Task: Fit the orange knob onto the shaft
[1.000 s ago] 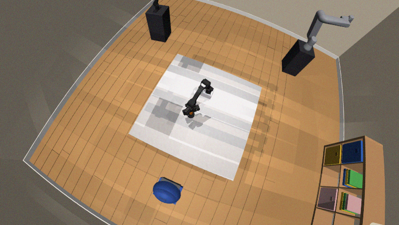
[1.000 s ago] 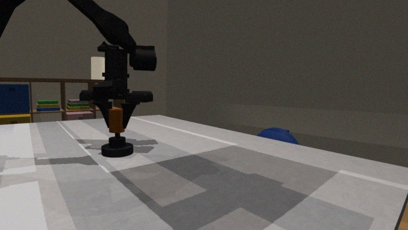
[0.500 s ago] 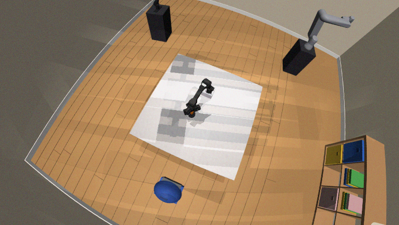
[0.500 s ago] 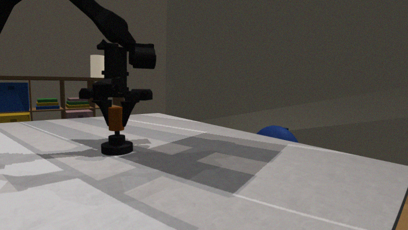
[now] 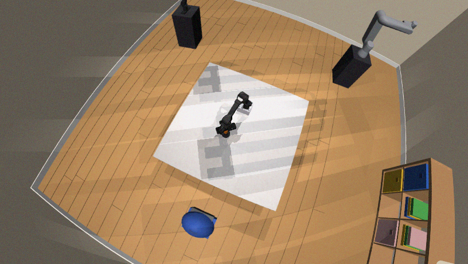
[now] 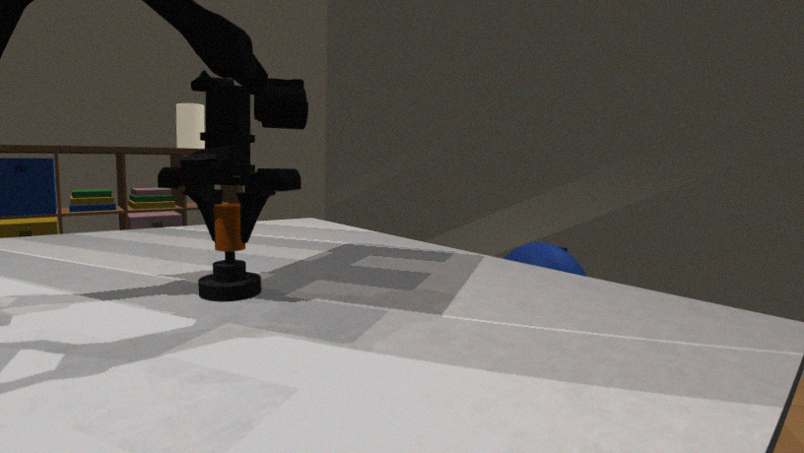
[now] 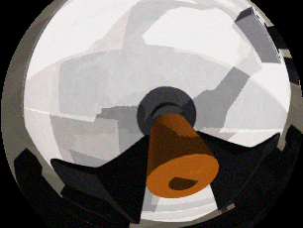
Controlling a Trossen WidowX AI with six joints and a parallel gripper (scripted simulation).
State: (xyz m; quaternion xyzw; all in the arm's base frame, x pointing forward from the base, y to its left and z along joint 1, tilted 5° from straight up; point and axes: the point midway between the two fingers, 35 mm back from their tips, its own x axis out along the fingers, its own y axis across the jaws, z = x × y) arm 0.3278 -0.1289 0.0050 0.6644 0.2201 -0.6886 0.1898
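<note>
Fingers (image 6: 231,217): clamped on orange knob (image 5: 226,132) (image 6: 228,226) (image 7: 183,173), both sides.
Knob: upright, over the shaft (image 6: 230,256); shaft visible below it, so not seated.
Done: grasp, rough centring.
Left: likely twist to match flats, push down, release.
Pedestal (image 6: 230,286) (image 7: 167,99): round, on tabletop (image 5: 255,157) (image 6: 478,371) (image 7: 89,84), edges well apart from it.
Room: sides look open; blue chair (image 5: 197,224) (image 6: 545,258) beyond edge, no obstacle.

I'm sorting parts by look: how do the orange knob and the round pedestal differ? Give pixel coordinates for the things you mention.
The knob (image 6: 228,226) (image 7: 177,149) is orange; the pedestal (image 6: 230,286) (image 7: 145,113) is near-black. The knob is held up in the tool (image 6: 230,227); the pedestal stands on the white table. The knob is narrower than the pedestal. Both are round-sided.
</note>
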